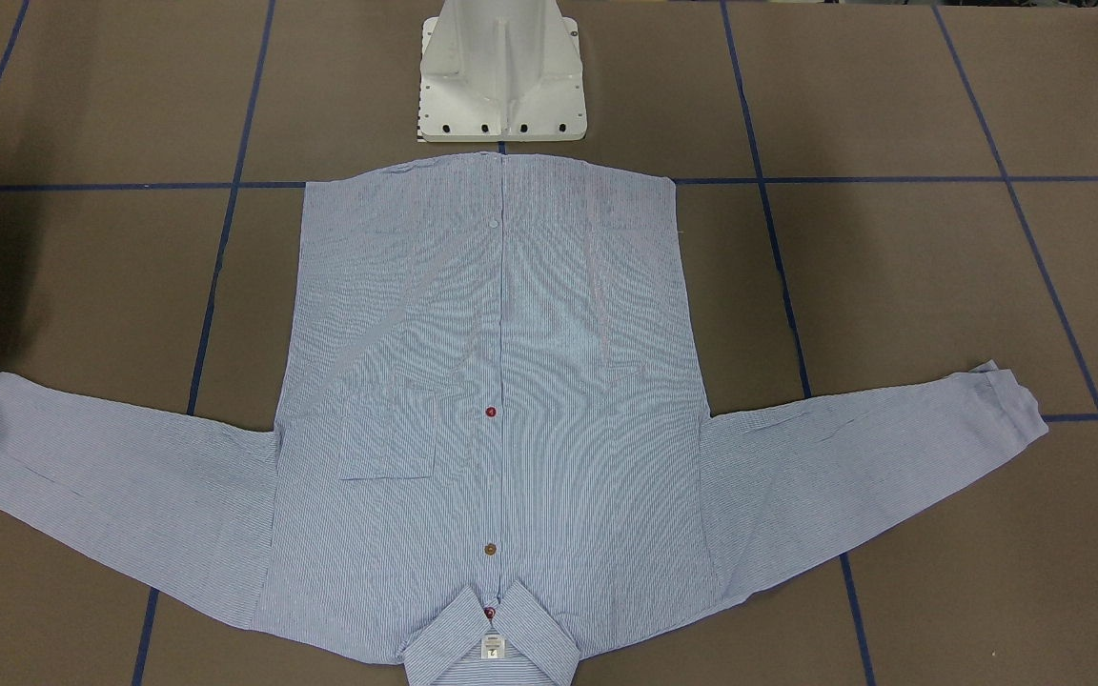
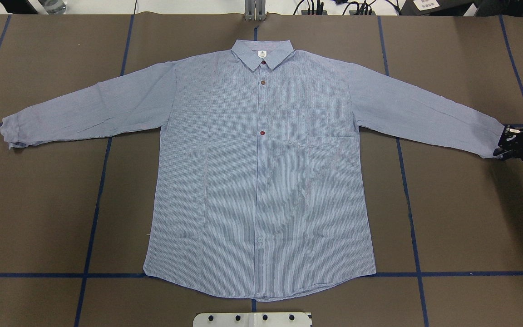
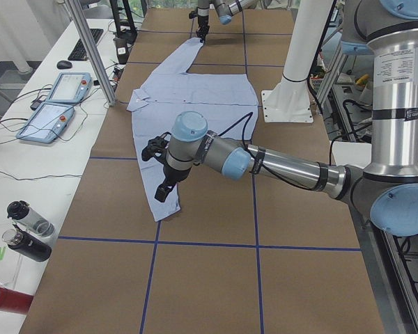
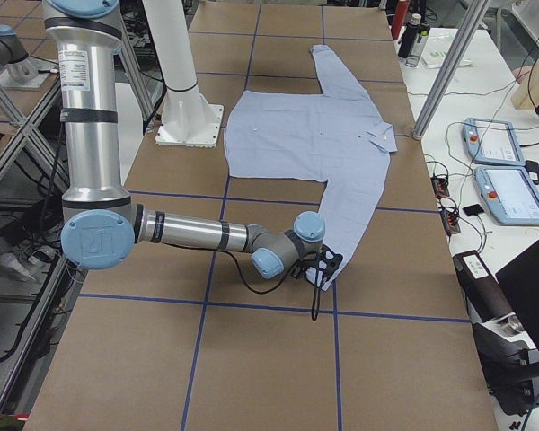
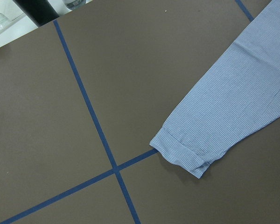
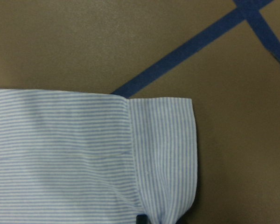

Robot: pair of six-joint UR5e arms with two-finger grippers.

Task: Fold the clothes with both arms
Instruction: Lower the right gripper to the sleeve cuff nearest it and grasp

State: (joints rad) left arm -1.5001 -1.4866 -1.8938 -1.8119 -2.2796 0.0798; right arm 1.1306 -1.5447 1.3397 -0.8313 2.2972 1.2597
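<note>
Right gripper [image 2: 503, 144] on shirt cuff [image 2: 488, 138], beside tape [image 6: 191, 49]

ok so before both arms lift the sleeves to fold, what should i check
1. shirt spread flat, front up, sleeves out: ok
2. right gripper at the right-side cuff: ok
3. right gripper's pinch on that cuff: cannot tell, fingertips barely show
4. left gripper holding the left-side cuff: not ok, the cuff lies free on the table
5. left gripper open for the grab: cannot tell
</note>
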